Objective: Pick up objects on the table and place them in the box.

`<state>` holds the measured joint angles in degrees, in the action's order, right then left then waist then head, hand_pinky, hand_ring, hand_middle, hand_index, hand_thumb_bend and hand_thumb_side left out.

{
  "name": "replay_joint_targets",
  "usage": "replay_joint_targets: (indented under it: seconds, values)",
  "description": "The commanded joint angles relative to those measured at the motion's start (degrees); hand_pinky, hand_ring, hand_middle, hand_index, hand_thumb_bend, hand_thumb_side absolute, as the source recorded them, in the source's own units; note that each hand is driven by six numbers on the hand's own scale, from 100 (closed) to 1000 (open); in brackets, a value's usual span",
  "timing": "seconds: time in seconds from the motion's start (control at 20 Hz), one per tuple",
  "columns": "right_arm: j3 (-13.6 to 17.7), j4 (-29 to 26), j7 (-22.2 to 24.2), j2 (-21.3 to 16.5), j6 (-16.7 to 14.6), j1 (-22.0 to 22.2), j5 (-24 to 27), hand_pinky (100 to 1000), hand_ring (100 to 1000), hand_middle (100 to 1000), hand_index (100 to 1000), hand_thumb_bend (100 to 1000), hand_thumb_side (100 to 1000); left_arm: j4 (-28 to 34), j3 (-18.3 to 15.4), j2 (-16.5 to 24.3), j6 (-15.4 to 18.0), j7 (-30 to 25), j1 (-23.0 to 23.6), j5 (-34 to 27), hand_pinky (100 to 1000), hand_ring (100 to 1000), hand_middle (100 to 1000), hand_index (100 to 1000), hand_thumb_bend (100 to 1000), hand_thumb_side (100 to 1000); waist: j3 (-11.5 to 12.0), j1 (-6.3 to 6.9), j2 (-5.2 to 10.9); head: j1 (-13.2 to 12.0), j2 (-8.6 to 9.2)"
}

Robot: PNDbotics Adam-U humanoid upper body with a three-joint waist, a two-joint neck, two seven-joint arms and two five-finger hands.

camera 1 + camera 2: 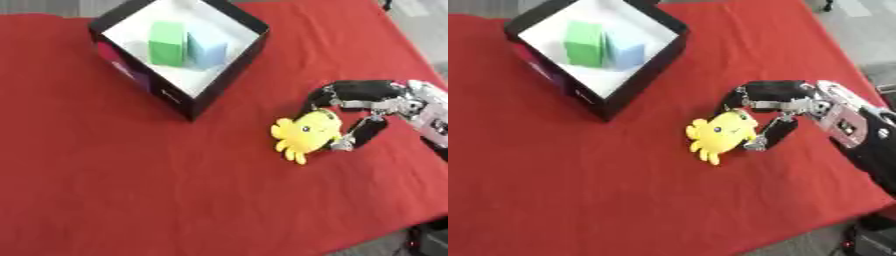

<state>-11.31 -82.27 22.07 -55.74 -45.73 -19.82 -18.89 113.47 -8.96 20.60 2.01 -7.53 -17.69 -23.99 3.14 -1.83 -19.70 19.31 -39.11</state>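
One hand shows, the right hand [785,112], coming in from the right edge with its forearm cut off by the frame; its fingers [765,91] curl over the back of a yellow plush toy [721,133] while the thumb closes from the near side, so it grips the toy. Whether the toy is touching the red cloth [131,190] or held just above it is hard to tell. Near the far left stands the black box [223,75], its far corner cropped, white inside, holding a green block [166,44] and a light blue block [207,51] side by side, touching.
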Motion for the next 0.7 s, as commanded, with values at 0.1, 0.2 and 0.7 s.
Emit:
replay_joint_targets:
  seconds: [0.1, 0.2, 0.7]
  values:
    - [1.3, -0.6, 5.0, -2.6, -6.2, -0.6, 2.0, 807, 689, 512, 731, 215, 206, 1.0, 0.0, 1.0, 0.1, -0.3, -0.3, 0.5, 806, 700, 695, 766, 100, 696, -0.3, 0.51, 0.44, 0.2, 0.34]
    - [1.7, -0.9, 4.6, -3.1, -6.2, -0.6, 2.9, 807, 681, 502, 721, 205, 202, 1.0, 0.0, 1.0, 0.1, -0.3, -0.2, 0.5, 806, 701, 695, 766, 100, 695, -0.3, 0.49, 0.53, 0.4, 0.28]
    - [4.2, -3.7, 3.8, -6.9, -6.2, -0.8, 10.8, 805, 661, 482, 704, 182, 187, 1.1, 0.0, 1.1, 0.1, -0.2, -0.1, 0.4, 806, 702, 696, 765, 100, 694, -0.3, 0.26, 0.77, 1.3, 0.19]
